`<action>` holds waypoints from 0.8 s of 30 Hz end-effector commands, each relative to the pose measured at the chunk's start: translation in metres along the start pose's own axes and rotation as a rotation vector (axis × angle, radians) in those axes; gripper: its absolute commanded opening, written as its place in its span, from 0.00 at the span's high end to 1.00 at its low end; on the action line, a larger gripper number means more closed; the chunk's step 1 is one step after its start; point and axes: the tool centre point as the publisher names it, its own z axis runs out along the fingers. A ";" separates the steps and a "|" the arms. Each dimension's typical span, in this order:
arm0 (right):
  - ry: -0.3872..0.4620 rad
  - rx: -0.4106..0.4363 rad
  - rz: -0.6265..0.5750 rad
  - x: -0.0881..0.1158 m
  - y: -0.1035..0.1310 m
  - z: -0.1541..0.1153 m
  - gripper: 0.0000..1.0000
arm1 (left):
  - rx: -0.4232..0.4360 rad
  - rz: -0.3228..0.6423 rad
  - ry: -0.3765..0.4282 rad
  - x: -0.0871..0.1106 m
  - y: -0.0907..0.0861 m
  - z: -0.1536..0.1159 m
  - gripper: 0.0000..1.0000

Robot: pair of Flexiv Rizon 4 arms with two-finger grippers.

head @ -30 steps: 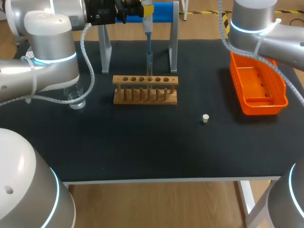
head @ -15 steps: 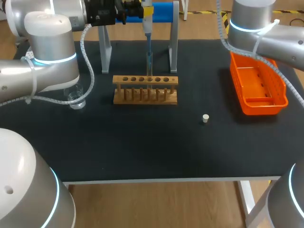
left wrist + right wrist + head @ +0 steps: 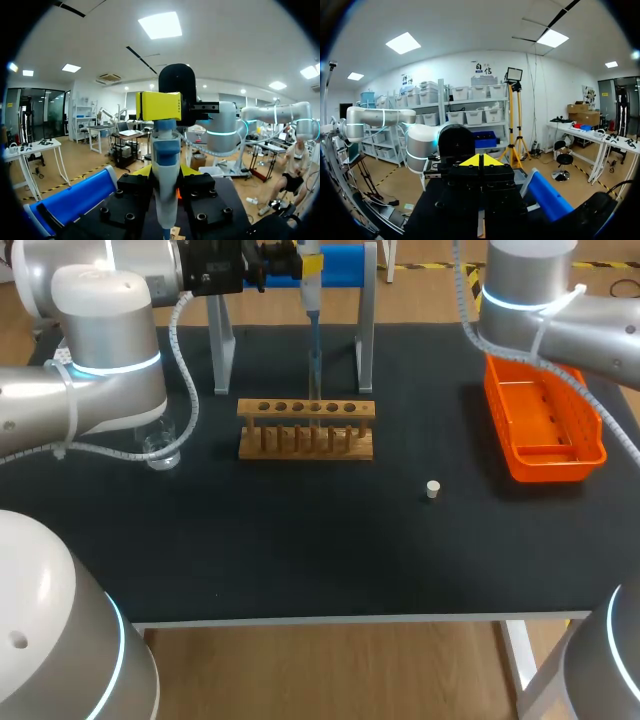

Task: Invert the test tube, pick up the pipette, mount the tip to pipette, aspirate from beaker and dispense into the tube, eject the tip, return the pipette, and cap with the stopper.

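Clamping pipette (image 3: 165,200), left gripper (image 3: 162,140) tips showed in wrist view, rack (image 3: 306,427) and stopper (image 3: 432,489) showed overhead only, right gripper (image 3: 480,161) tips met.

The silver-grey, rounded left arm (image 3: 100,390) and right arm (image 3: 590,325) each bear a glowing cyan ring (image 3: 110,366) and a white spiral-wrapped cable (image 3: 183,340). The left gripper (image 3: 305,260) is black and screw-studded, with yellow-tipped fingers (image 3: 157,105).

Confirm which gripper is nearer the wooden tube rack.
Left. The left gripper holds the pipette right above the rack; the right gripper is outside the head view, away from it.
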 end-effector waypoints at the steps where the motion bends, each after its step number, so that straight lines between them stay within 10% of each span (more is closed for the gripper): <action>1: 0.006 0.004 0.006 -0.002 -0.009 0.000 1.00 | 0.004 0.002 0.001 0.000 -0.004 0.001 1.00; 21: 0.001 -0.025 -0.059 0.006 0.024 -0.010 0.98 | 0.004 0.002 0.001 0.000 -0.004 0.001 1.00; 24: -0.004 -0.027 -0.080 0.010 0.032 -0.016 0.51 | 0.004 0.002 0.001 0.000 -0.004 0.001 1.00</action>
